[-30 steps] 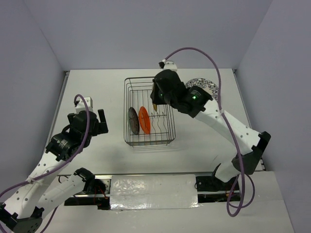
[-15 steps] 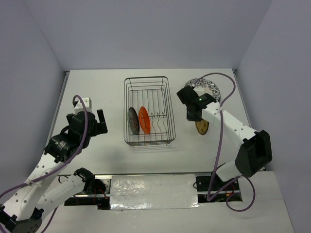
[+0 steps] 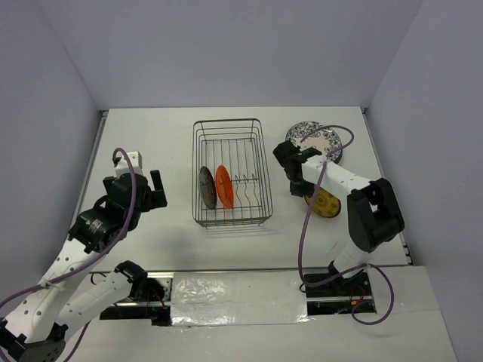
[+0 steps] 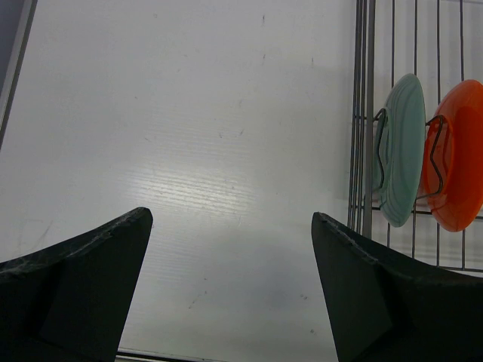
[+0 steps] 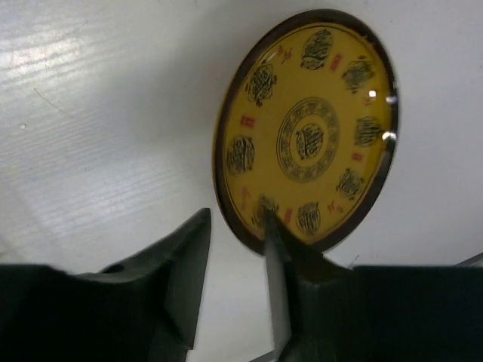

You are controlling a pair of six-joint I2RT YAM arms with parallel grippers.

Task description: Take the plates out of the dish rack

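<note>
The dark wire dish rack (image 3: 226, 122) stands mid-table with two plates upright in its prongs: a dark teal plate (image 3: 207, 187) and a red-orange plate (image 3: 224, 186). The left wrist view shows both, the teal plate (image 4: 400, 151) and the orange one (image 4: 456, 154). A yellow plate (image 3: 327, 202) with a dark rim is still tilted over the table right of the rack. My right gripper (image 5: 235, 219) is at its near rim, open: one finger lies over the plate's face (image 5: 309, 136), the other stands clear of the rim. My left gripper (image 4: 230, 217) hovers open and empty left of the rack.
A white plate with a dark floral pattern (image 3: 317, 136) lies flat at the back right, just behind the yellow plate. The right arm's purple cable (image 3: 306, 226) loops over the table in front of it. Grey walls close in both sides.
My right arm carried the yellow plate from over the rack to the table on the right and is letting it down, still tilted; its jaws have parted. The left arm has not moved.
</note>
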